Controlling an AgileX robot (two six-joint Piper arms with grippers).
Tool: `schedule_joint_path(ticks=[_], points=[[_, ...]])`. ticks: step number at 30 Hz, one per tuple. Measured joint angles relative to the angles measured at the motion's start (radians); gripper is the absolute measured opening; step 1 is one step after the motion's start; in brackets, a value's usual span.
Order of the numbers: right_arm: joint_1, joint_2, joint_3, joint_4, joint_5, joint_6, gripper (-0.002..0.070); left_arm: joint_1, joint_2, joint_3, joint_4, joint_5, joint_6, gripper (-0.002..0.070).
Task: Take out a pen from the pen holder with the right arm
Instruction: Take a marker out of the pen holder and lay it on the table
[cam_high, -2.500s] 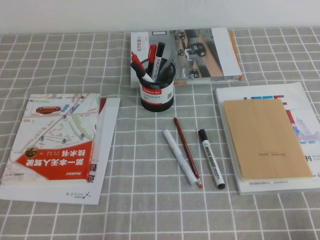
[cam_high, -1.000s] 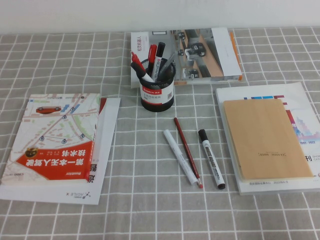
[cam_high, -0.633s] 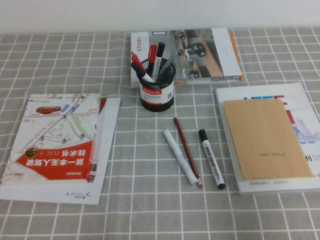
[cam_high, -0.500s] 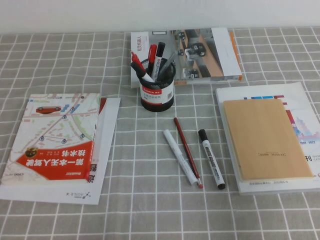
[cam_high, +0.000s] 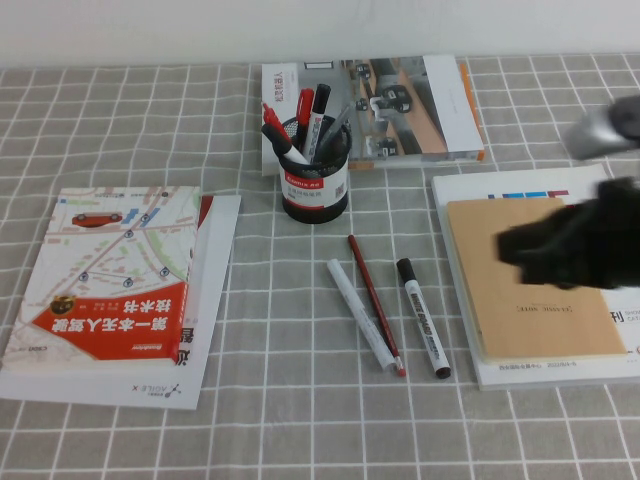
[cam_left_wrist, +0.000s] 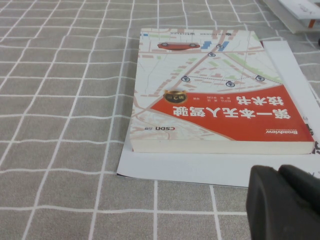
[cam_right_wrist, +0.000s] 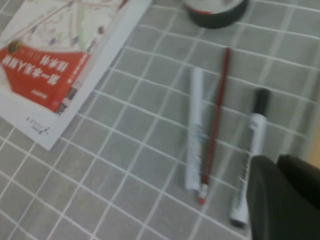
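Grey checked tablecloth (cam_high: 120, 130) under a white wall (cam_high: 300, 30), left gripper (cam_left_wrist: 279, 175) fingers pressed together near the red map book (cam_high: 110, 275) at 9 o'clock, black pen holder (cam_high: 314, 192) upright at 12, its pens (cam_high: 304, 108) cap-up, mostly leaning toward 11, right gripper (cam_high: 515, 245) closed, empty, over tan notebook (cam_high: 520, 310) at 3.

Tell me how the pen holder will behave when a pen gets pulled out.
Pen holder looks like light mesh: it may slide. Its pens lean, so it could tip. Right gripper, shut, hovers over the notebook; left gripper sits near the red book.
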Motion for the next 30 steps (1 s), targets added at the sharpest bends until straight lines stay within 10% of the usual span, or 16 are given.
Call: schedule_joint_path(ticks=[11,22,30], points=[[0.273,0.386,-0.323,-0.140,-0.160,-0.055,0.0001,0.000,0.000,0.000,0.000,0.000,0.000,-0.0003],[0.377,0.579,-0.380,-0.305,-0.654,-0.059,0.0351,0.000,0.000,0.000,0.000,0.000,0.000,-0.0003],[0.390,0.733,-0.390,-0.395,-1.033,-0.057,0.0389,0.000,0.000,0.000,0.000,0.000,0.000,-0.0003]])
